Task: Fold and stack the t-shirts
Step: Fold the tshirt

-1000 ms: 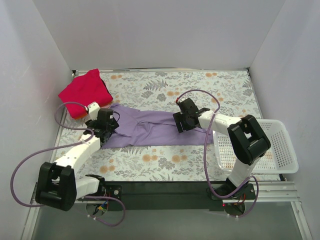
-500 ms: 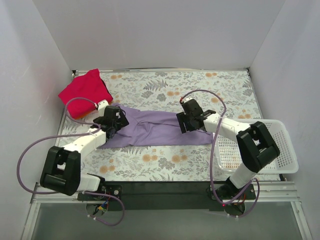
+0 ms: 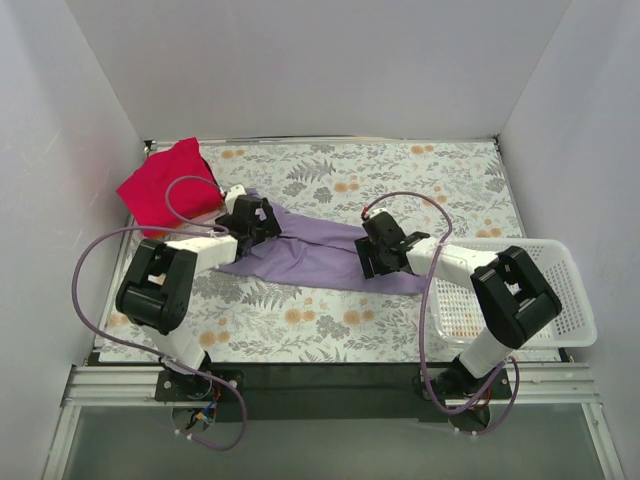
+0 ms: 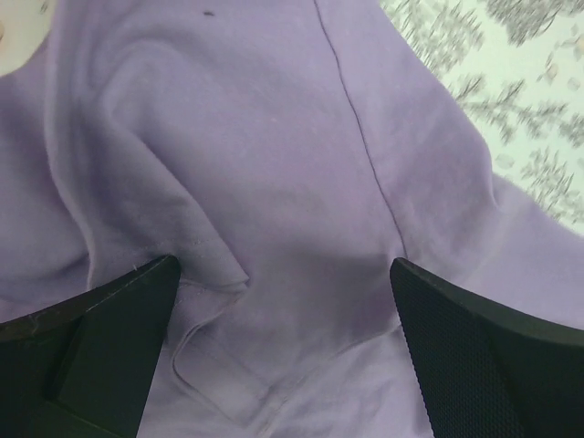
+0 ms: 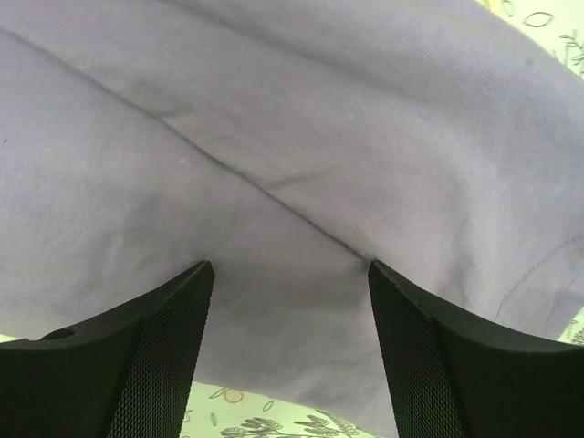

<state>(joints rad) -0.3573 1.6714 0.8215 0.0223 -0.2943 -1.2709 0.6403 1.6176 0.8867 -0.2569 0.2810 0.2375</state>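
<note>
The lavender t-shirt [image 3: 315, 252] lies in a slanted, folded band across the middle of the flowered table. Over its left end hovers my left gripper [image 3: 262, 222], open; in the left wrist view its fingers [image 4: 109, 328] stand wide apart above wrinkled purple cloth [image 4: 292, 164] with a hem fold between them, holding nothing. On the shirt's right part is my right gripper [image 3: 373, 255]; its fingers [image 5: 438, 356] are apart, open, over smooth purple cloth [image 5: 274, 137] near the shirt's edge. The red t-shirt [image 3: 165, 187] sits neatly folded at the back left corner.
A white mesh basket [image 3: 572, 300] hangs over the table's right edge beside the right arm. White walls close in the left, back and right. Purple cables loop from both arms. Flowered tabletop [image 3: 400, 170] shows behind and in front of the shirt.
The left gripper has opened and swung down and right over the purple shirt's left end, which now lies further right. The right gripper shifted slightly toward the front; the shirt band now slants.
</note>
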